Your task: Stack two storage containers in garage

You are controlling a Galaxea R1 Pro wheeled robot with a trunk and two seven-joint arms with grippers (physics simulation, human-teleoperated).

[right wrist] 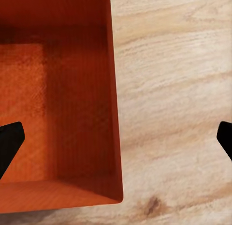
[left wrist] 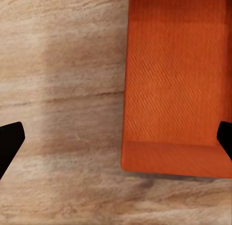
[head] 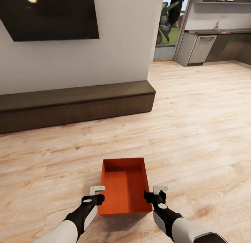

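Orange-red storage container (head: 124,186), seemingly empty, on wood floor (head: 195,131) between two spread-fingered grippers.

Wall-mounted dark screen (head: 52,15) – kitchen counter (head: 218,31) beyond, with plant (head: 167,16).

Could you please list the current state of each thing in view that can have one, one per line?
storage container: upright on the wood plank floor, open-topped, empty, between the two grippers.
left gripper: open, straddling the container's left wall.
right gripper: open, straddling the container's right wall.
wall screen: dark, off.
low cabinet: fronts closed.
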